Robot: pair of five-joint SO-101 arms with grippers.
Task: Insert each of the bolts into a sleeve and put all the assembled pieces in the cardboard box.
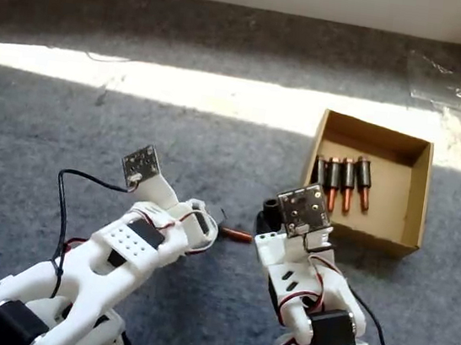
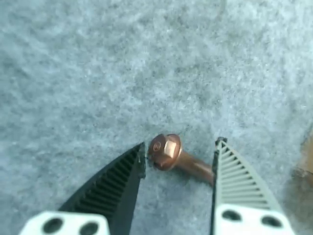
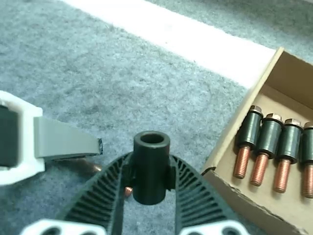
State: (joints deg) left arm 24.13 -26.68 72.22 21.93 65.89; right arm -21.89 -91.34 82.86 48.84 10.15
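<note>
Nearest: left tool (image 2: 181, 145), spread wide, straddling a copper bolt (image 2: 166, 151) lying flat on the grey worktop (image 2: 98, 73); just beside: right tool (image 3: 150, 164), clamped on a black sleeve (image 3: 151, 143) held upright, bore facing up; beyond, close to the right tool: cardboard box (image 1: 414, 205), open-topped, with four assembled pieces (image 1: 348, 178) side by side inside, copper threads toward the arms.
</note>
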